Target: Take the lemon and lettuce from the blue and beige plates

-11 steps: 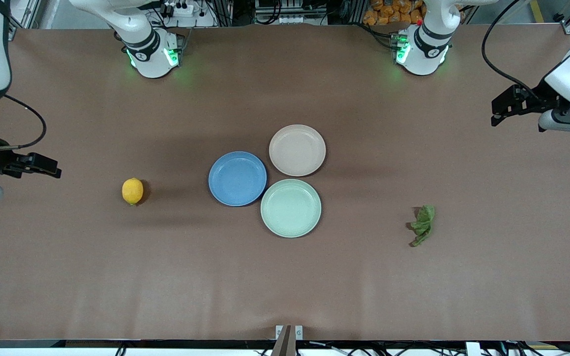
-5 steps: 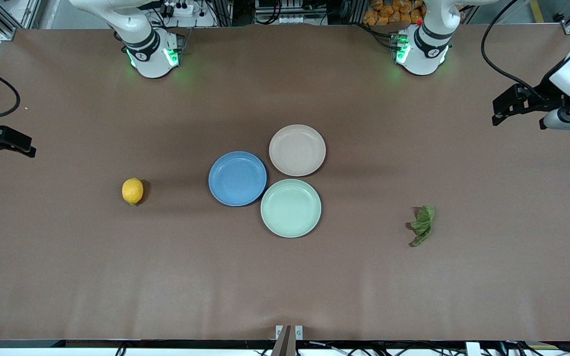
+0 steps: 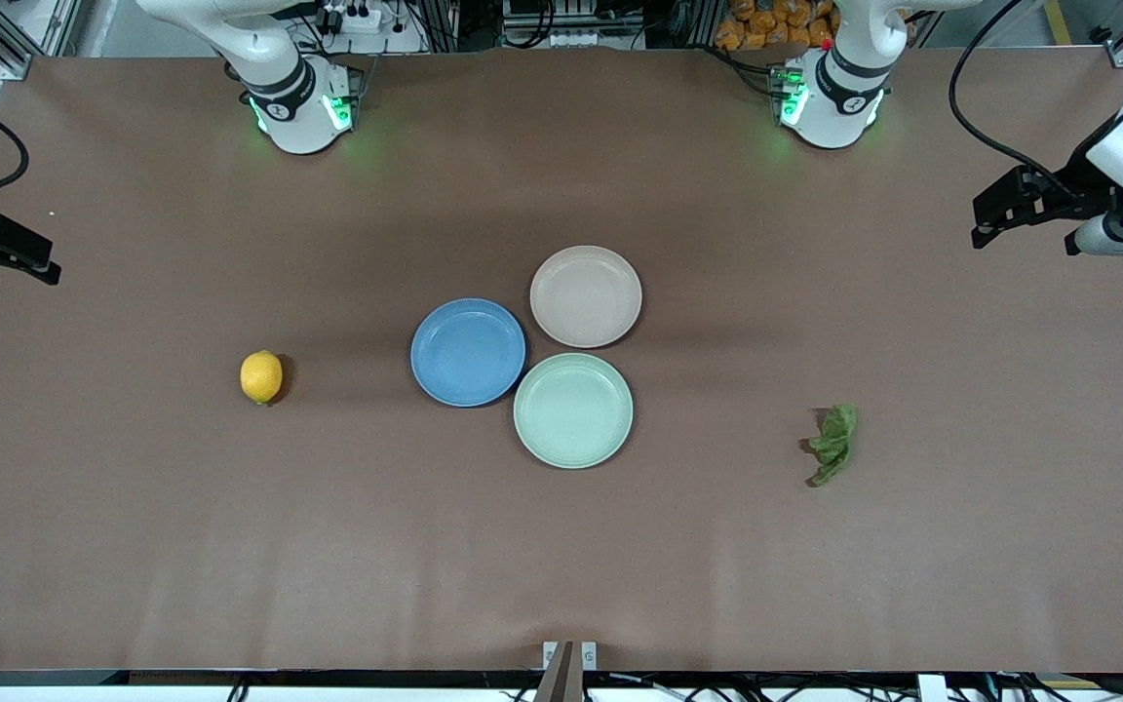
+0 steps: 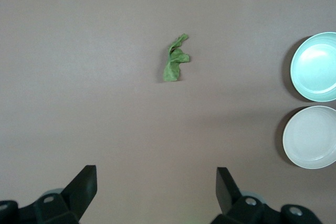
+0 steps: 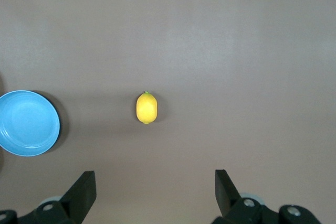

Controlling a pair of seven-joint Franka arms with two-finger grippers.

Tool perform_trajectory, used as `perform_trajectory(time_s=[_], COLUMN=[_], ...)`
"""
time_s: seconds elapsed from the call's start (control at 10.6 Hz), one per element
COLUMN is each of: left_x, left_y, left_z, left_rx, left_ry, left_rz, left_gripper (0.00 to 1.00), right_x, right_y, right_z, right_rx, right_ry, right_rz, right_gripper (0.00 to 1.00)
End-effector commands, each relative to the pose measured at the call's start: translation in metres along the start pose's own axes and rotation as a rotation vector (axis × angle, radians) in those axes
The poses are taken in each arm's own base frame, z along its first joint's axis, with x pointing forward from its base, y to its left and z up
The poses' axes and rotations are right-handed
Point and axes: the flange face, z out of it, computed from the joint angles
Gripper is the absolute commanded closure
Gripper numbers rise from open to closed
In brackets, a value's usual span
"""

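My left gripper [image 4: 152, 192] is wide open and empty, hanging high over the left arm's end of the table [image 3: 561, 546]; my right gripper [image 5: 152, 192] is the same, jaws spread, nothing held, up over the right arm's end. Working outward from the left one, the lettuce [image 3: 832, 445] lies crumpled on bare tabletop, at about 4 o'clock from the plate cluster and well apart from it. Out from the right one, the lemon [image 3: 261, 376] sits on bare tabletop at about 9 o'clock from the blue plate [image 3: 468, 352]. The blue plate, beige plate [image 3: 586, 295] and green plate [image 3: 573, 410] are bunched mid-table, rims touching or nearly so, all three empty. So both items are already off their plates; I'd judge the task done, arms parked clear.
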Motion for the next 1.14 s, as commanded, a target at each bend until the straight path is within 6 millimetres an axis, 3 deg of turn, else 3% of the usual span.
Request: perform_trajectory(time_s=[0.0, 0.57, 1.04], left_x=[0.005, 0.005, 0.002], left_y=[0.0, 0.001, 0.002], left_z=[0.001, -0.002, -0.007], left_rx=[-0.018, -0.015, -0.014], left_ry=[-0.017, -0.012, -0.003], left_rz=[-0.015, -0.01, -0.008], left_gripper=[0.0, 0.0, 0.0], right_x=[-0.007, -0.007, -0.007], right_y=[-0.009, -0.027, -0.028], right_z=[0.002, 0.009, 0.008], right_rx=[-0.016, -0.015, -0.015], right_ry=[-0.015, -0.029, -0.031], right_rz=[0.006, -0.026, -0.028], right_gripper=[0.0, 0.0, 0.0])
